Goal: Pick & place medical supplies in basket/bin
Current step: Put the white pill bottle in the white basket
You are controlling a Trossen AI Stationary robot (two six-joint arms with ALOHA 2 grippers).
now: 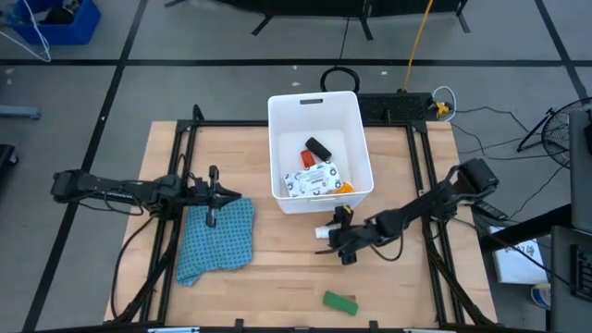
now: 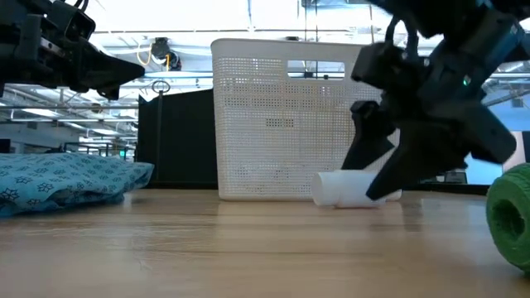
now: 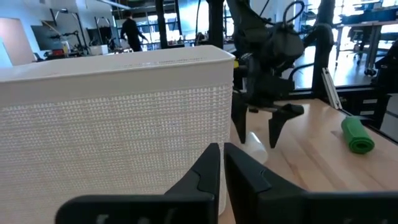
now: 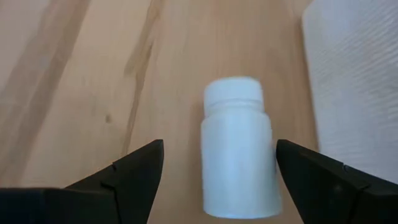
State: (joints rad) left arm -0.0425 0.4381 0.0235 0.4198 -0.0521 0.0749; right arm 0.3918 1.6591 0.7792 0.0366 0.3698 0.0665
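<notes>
The white bin [image 1: 361, 129] stands at the table's far middle and holds a black block [image 1: 317, 147], a white printed packet [image 1: 312, 179] and an orange piece [image 1: 344, 188]. A small white cylinder [image 4: 239, 155] lies on its side on the table, just near of the bin. My right gripper [image 4: 219, 146] is open, low over the table, with one finger on each side of the cylinder [image 1: 324, 233]. A green block [image 1: 339, 301] lies near the table's near edge. My left gripper [image 1: 213, 199] is shut and hovers over the blue cloth [image 1: 217, 239].
The bin's perforated wall [image 2: 281, 124] rises right behind the cylinder [image 2: 348, 189]. The blue cloth [image 2: 66, 178] lies bunched on the table's left half. The green block [image 2: 513, 211] is close to the low camera. Bare wood runs between the cloth and the right gripper.
</notes>
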